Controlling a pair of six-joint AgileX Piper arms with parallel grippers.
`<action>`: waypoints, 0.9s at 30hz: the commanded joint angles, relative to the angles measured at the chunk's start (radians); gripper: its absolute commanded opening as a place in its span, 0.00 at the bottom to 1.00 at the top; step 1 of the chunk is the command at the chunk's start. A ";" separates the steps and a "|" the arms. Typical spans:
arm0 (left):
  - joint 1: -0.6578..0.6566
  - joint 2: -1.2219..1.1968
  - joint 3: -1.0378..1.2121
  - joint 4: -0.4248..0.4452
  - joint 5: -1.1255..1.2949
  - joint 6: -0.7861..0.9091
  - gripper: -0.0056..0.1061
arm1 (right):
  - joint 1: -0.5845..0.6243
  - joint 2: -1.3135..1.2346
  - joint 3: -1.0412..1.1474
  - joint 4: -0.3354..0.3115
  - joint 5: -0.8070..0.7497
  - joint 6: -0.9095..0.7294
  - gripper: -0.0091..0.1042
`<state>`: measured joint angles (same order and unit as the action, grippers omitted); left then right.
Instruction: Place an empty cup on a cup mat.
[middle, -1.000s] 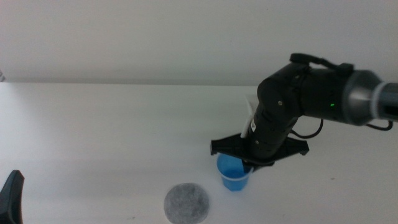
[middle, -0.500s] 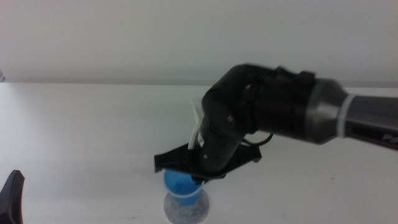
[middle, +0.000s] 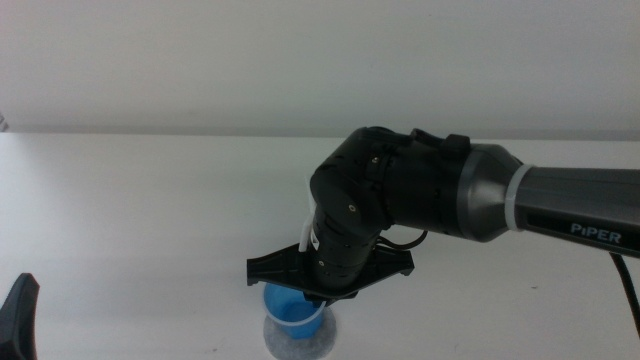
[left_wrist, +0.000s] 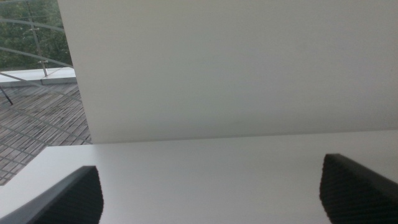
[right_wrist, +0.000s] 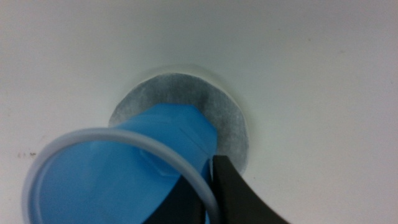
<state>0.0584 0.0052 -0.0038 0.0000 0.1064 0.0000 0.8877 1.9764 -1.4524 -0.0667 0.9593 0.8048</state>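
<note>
Right pincer low over the near part of the white counter, closed on the cup at its rim; one dark jaw seen inside against the wall in the right wrist view, cup pinched at the light rim. Cup held upright or nearly so, directly above the cup mat; only the mat's grey edge visible below the cup in the middle view, partly cut by the picture's bottom edge. In the right wrist view, cup base seen over the cup mat, sitting toward one side of the disc rather than dead centre; contact between base and mat not determinable, possibly just touching, possibly just above. Cup interior blue and empty as far as visible.

Left pincer waiting at the near left edge of the counter; jaws spread wide apart in the left wrist view, nothing between them, bare counter and wall ahead, a railing, trees and decking outside at the left.

Progress judged: pick-up and carry done; cup brought over target. Left to do: final lowering until base rests flat on mat, release, withdrawal without tipping. Risk judged: off-centre base overhanging the mat edge; rim grip dragging the cup on release.
</note>
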 joint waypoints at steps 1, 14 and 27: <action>-0.010 -0.041 0.041 0.000 -0.012 0.000 0.89 | 0.001 0.006 -0.008 -0.007 -0.008 0.006 0.06; -0.010 -0.041 0.041 0.000 -0.012 0.000 0.89 | 0.001 0.023 -0.008 -0.006 -0.017 0.013 0.25; -0.010 -0.041 0.041 0.000 -0.012 0.000 0.89 | -0.015 -0.417 0.170 -0.146 -0.131 0.005 0.37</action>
<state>0.0584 0.0052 -0.0038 0.0000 0.1064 0.0000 0.8832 1.6472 -1.3126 -0.1523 0.8308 0.8150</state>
